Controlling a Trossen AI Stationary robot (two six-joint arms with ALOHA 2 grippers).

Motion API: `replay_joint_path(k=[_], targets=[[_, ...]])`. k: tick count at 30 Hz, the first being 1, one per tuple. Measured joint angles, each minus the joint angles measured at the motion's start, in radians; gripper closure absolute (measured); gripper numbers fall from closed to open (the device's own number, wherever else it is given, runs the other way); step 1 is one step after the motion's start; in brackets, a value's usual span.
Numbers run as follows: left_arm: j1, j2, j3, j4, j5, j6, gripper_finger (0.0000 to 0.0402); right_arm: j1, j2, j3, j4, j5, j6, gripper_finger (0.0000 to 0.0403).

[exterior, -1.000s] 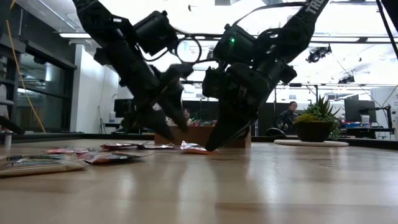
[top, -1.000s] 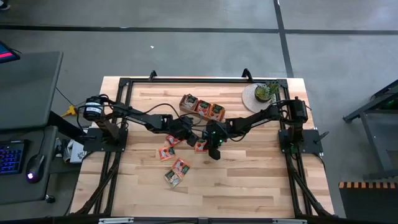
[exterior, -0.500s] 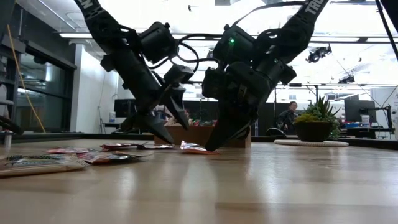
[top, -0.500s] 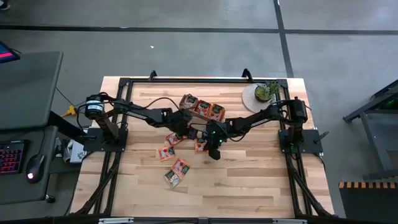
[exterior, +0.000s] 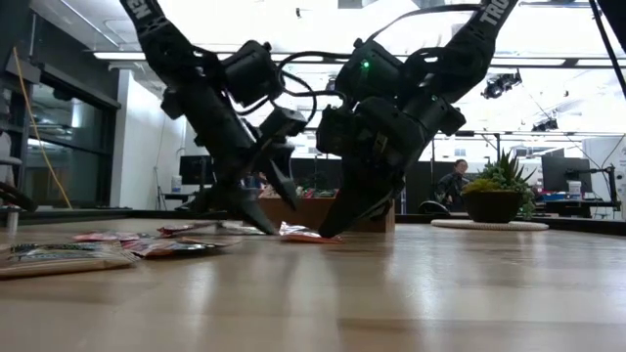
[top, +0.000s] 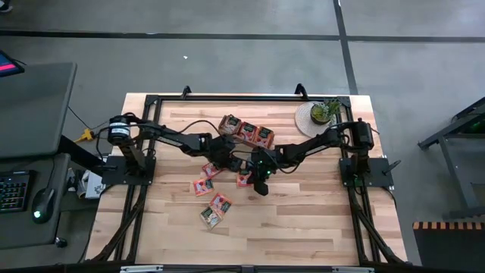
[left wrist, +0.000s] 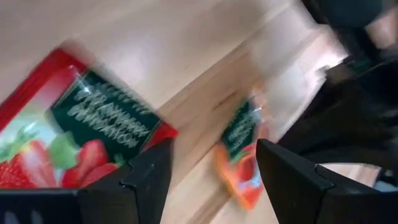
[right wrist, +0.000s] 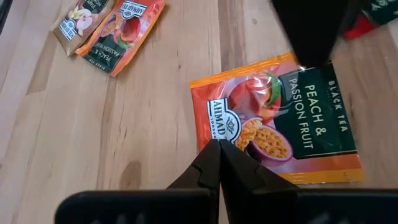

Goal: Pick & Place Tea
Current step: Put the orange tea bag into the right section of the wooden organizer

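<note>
At the centre of the high view, the orange peach sachet [right wrist: 280, 121] is seen lying flat on the table [top: 303, 220], just beyond the right gripper [right wrist: 217, 149], whose jaws are pressed together. The left gripper [left wrist: 211, 168], jaws spread apart, is held low over the sachet's far side, a red strawberry sachet [left wrist: 74, 134] beside it. Both grippers are judged about equally near.

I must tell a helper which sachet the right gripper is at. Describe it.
On the table, find where both arms meet mid-table. The sachet lies flat just ahead of the shut right gripper. It is orange, printed "Peach & Passion Fruit".
</note>
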Motion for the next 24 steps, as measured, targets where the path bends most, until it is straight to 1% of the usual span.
replay_joint_path(k=[3, 7, 14, 19, 21, 24], targets=[[-0.002, 0.025, 0.025, 0.012, 0.055, -0.001, 0.0172, 0.0, 0.0, 0.0, 0.001, 0.0, 0.0, 0.0403], [-0.006, 0.072, 0.066, 0.011, 0.072, 0.001, 0.0172, 0.0, 0.0, 0.0, 0.0, 0.0, 0.0, 0.0403], [-0.006, 0.074, 0.083, -0.016, 0.099, -0.001, 0.0172, 0.0, 0.0, 0.0, -0.009, -0.002, -0.007, 0.0403], [-0.007, 0.074, 0.087, -0.045, 0.166, -0.011, 0.0174, 0.0, 0.0, 0.001, -0.01, -0.002, -0.006, 0.0403], [-0.013, 0.074, 0.087, -0.046, 0.188, -0.015, 0.0183, 0.0, 0.0, 0.001, -0.01, -0.002, -0.006, 0.0403], [-0.014, 0.074, 0.087, -0.045, 0.184, -0.017, 0.0213, 0.0, 0.0, 0.001, -0.01, -0.001, -0.007, 0.0403]])
